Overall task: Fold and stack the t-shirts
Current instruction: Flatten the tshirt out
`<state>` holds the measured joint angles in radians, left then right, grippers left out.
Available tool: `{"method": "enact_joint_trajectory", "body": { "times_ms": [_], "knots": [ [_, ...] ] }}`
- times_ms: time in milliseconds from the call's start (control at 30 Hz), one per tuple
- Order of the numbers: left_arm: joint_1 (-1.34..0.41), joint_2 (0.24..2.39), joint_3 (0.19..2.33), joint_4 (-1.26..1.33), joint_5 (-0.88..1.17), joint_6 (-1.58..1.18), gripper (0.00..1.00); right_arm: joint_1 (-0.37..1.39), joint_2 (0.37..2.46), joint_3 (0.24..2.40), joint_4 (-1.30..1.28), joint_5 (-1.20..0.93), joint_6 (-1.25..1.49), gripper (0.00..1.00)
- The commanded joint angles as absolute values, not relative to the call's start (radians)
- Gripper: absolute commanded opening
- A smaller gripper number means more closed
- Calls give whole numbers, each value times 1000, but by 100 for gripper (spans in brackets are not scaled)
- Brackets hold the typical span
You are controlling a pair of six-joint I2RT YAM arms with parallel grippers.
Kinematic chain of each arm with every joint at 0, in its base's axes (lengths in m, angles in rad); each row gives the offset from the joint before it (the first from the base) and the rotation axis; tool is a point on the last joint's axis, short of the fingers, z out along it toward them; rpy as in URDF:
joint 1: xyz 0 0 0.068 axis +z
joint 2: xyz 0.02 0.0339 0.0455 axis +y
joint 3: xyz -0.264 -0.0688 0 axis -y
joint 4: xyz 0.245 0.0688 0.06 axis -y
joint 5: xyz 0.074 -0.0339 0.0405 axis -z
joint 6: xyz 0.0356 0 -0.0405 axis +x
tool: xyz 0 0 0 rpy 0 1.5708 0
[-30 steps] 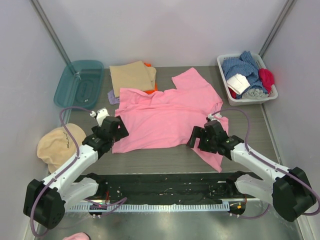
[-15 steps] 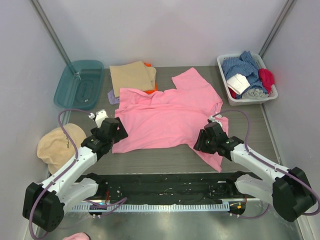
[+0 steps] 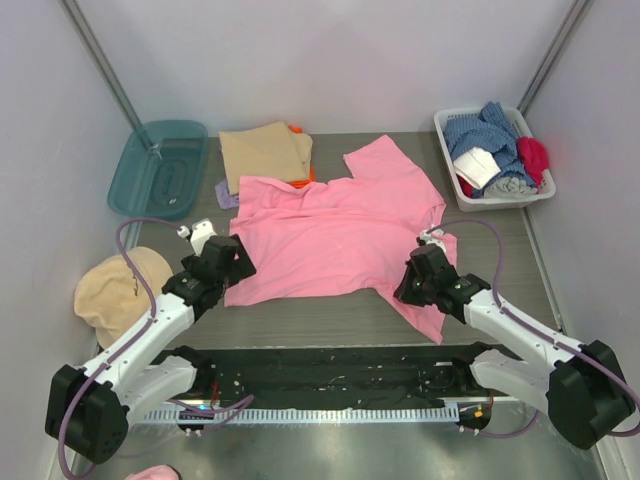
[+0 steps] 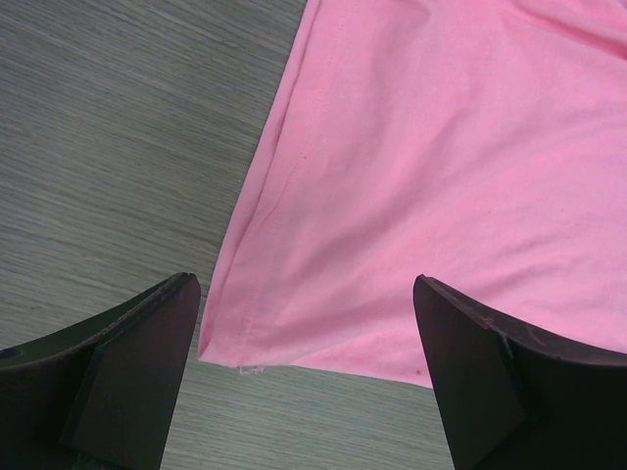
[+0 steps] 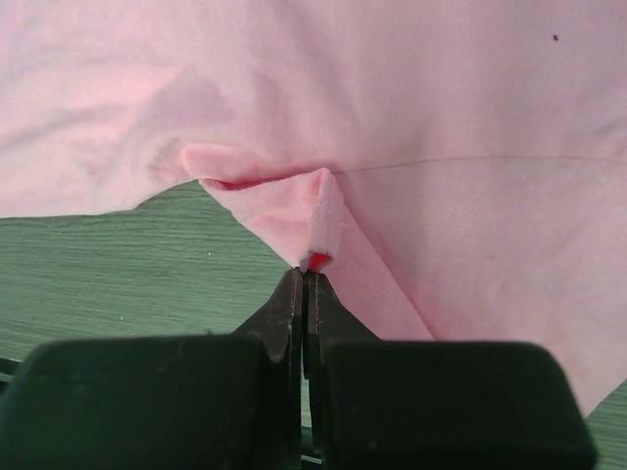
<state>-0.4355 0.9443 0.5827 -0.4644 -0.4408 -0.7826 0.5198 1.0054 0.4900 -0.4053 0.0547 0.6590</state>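
right gripper [image 5: 304,266]: fingers are clenched on a pinched fold at the lower edge of the pink t-shirt [image 3: 335,235]. left gripper [image 4: 304,294]: fingers are held released and wide, set either side of the garment's lower left corner; contact cannot be told. the pink t-shirt is spread flat at the centre of the table [image 3: 330,322]. a folded tan t-shirt [image 3: 265,152] is noted at its 11 o'clock, laid over an orange t-shirt [image 3: 296,129]; a tan cap [image 3: 112,290] at 8 o'clock.

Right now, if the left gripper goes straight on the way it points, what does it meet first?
The left gripper would probably meet the pink t-shirt at its near corner, lying ahead between its open fingers; how far is unclear.
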Motion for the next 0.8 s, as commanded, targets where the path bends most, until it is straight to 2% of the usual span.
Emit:
{"method": "enact_joint_trajectory", "body": {
  "times_ms": [0, 133, 767],
  "knots": [
    [-436, 931, 584, -459, -446, -795, 96, 520, 994, 509, -406, 23, 650, 1],
    [-436, 925, 583, -460, -443, -802, 96, 522, 1022, 528, -431, -81, 632, 1],
    [-437, 881, 557, -485, -437, -824, 96, 591, 985, 531, -515, -274, 617, 1]
  ]
}}
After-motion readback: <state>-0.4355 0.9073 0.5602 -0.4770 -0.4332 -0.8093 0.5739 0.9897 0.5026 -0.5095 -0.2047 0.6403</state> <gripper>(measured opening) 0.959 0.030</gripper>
